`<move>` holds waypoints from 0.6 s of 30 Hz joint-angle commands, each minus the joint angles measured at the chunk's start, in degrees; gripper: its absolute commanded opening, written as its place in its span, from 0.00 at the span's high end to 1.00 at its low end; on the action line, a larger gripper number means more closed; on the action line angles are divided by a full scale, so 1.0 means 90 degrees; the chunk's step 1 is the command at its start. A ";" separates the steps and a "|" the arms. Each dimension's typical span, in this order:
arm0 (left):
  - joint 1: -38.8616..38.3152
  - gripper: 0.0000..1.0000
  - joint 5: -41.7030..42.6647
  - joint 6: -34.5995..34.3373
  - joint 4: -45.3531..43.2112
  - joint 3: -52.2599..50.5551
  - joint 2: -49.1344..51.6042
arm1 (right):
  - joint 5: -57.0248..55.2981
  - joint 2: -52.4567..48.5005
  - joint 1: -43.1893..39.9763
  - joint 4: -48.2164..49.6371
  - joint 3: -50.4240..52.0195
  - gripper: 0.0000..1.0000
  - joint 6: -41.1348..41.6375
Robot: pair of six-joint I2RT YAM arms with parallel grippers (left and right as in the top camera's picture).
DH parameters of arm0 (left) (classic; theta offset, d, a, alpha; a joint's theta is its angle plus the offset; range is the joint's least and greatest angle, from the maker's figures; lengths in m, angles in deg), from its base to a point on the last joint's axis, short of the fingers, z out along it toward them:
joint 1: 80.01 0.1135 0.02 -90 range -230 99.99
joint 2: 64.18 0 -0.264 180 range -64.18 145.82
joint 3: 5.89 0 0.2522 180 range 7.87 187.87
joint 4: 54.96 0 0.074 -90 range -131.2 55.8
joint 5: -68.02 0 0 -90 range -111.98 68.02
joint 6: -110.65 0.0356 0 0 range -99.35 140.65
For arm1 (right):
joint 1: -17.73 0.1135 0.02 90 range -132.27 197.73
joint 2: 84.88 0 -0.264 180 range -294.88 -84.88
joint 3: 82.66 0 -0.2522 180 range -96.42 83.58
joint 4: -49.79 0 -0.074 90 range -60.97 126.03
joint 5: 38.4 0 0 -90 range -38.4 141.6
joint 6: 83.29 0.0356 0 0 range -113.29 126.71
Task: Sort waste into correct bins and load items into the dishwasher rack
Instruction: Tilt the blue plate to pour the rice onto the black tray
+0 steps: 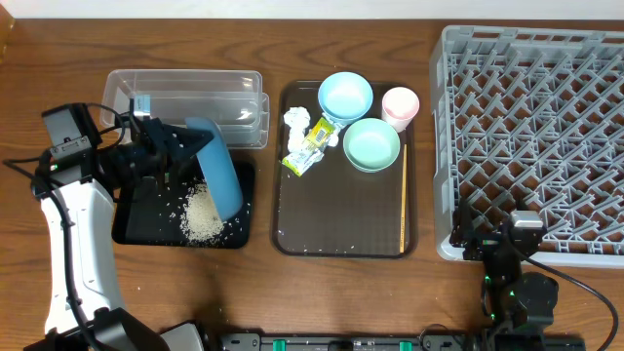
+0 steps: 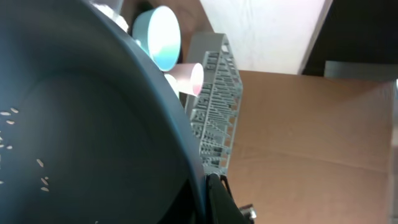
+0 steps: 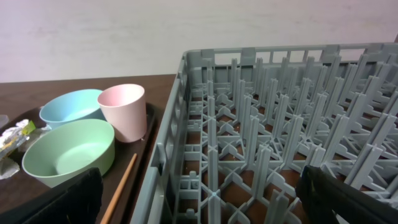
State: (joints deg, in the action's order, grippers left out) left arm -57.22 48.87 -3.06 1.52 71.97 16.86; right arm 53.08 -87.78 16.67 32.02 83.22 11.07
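Left gripper (image 1: 185,146) on plate (image 1: 223,174) — table (image 1: 322,297) (wall (image 3: 186,37))

Grey plastic rack (image 1: 531,136), clear plastic tub (image 1: 224,97), smooth blue plate (image 1: 221,174), wooden chopsticks (image 1: 405,200)

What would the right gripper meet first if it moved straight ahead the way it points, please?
Most likely the rack: its prongs stand before the open right gripper, though depth is unclear.

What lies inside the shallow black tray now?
A spread heap of white rice lies in the black tray. The tilted blue plate above hides the tray's upper right part.
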 commanded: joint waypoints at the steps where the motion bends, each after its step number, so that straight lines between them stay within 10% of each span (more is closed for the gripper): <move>1: 0.0044 0.94 0.0391 0.0289 0.0136 -0.0005 -0.0109 | -0.0017 0.0022 -0.0070 -0.0024 0.0005 0.01 0.0080; 18: 0.0442 0.94 0.0352 0.1236 0.0908 -0.0015 -0.0112 | -0.0019 0.0022 -0.0070 -0.0024 0.0005 0.01 0.0080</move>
State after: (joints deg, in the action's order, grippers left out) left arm -54.38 51.16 4.70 9.63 71.97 16.84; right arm 53.08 -87.78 16.67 32.02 83.22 11.09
